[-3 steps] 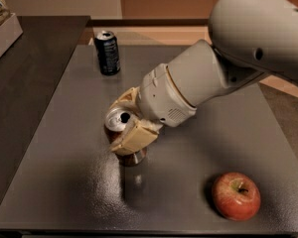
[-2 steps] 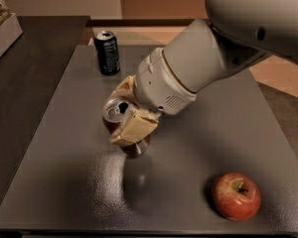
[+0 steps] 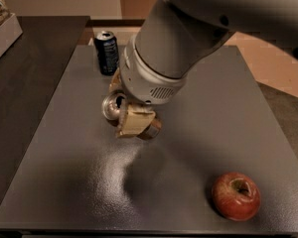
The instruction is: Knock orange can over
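The gripper (image 3: 132, 119), left of centre over the grey tabletop (image 3: 59, 182), has its jaws closed on the orange can (image 3: 112, 106). Since the earlier frame the can has tipped further. Its silver top now faces left and its base points right. It lies slanted between the jaws. A dark blue can (image 3: 107, 51) stands upright at far left, and an apple (image 3: 236, 196) rests at near right.
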{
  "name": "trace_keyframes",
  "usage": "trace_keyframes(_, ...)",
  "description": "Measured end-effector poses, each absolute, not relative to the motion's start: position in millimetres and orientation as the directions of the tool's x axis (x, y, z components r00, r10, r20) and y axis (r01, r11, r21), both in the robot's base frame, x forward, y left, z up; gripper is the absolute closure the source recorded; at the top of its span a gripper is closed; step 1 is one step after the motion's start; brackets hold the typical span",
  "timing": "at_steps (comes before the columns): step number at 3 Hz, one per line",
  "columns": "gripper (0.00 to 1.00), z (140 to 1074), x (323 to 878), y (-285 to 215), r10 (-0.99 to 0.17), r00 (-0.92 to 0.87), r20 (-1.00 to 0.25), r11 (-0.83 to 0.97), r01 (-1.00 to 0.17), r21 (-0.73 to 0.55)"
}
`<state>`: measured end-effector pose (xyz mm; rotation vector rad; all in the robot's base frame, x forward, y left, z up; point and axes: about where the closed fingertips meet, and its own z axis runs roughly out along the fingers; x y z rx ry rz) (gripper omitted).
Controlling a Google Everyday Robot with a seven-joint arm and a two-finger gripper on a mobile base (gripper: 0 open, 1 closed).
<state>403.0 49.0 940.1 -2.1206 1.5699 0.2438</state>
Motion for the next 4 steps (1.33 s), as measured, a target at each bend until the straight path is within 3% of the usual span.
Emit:
trace_keyframes(2,1.0,918.1,414.6,35.9,-0.924,0.344,-0.165,-0.283,-0.908,-0.308)
trace_keyframes(4,1.0,893.2,431.7,21.8,-0.946,0.322,-0.027,-0.305,-0.919,-0.251)
